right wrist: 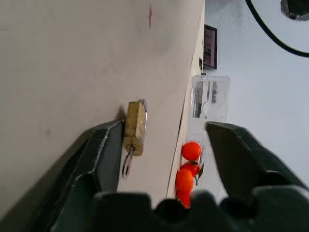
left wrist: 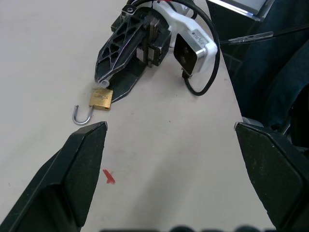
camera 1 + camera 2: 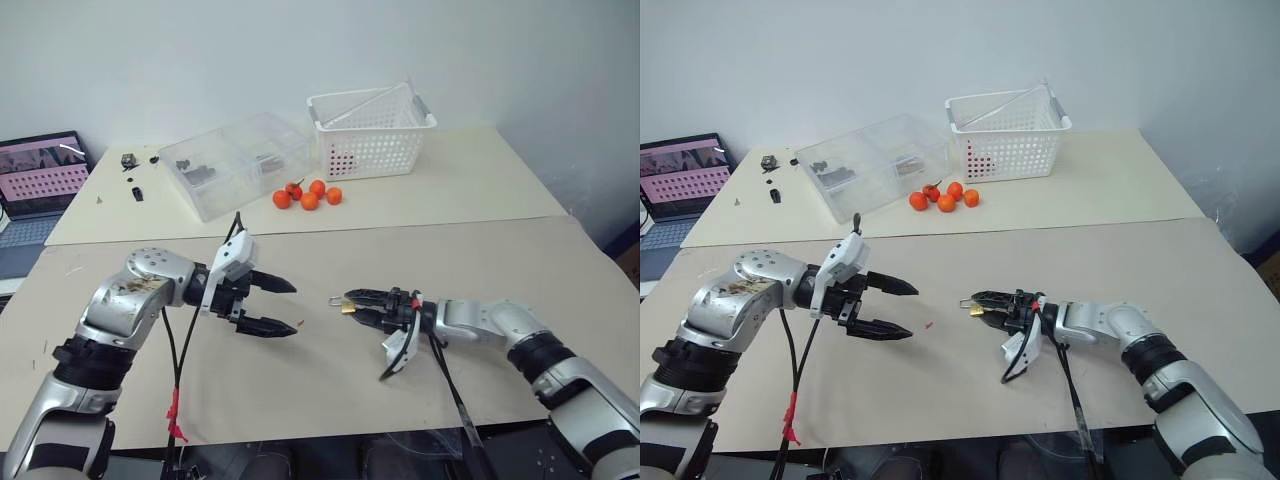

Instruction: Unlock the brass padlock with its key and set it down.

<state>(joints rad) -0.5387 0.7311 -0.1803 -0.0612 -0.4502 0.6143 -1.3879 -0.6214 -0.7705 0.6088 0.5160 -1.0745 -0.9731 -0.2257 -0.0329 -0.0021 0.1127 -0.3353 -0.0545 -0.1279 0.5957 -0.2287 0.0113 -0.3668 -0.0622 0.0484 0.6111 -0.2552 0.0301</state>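
Brass padlock (image 2: 101,99) lies, seemingly touching, the parted right tool (image 3: 362,305).

padlock contact: in your head views the brass padlock (image 3: 348,307) sits at the tips of the right pincer (image 3: 362,308), too small there for you to tell whether they touch.
key: a thin metal piece hangs from the padlock's end beside the right pincer's finger (image 1: 104,159); its shape is blurred.
box contents: small dark items in the clear box (image 3: 238,160) behind the padlock are too small to name.
laptop (image 3: 40,185): cut off at the counter's far left.
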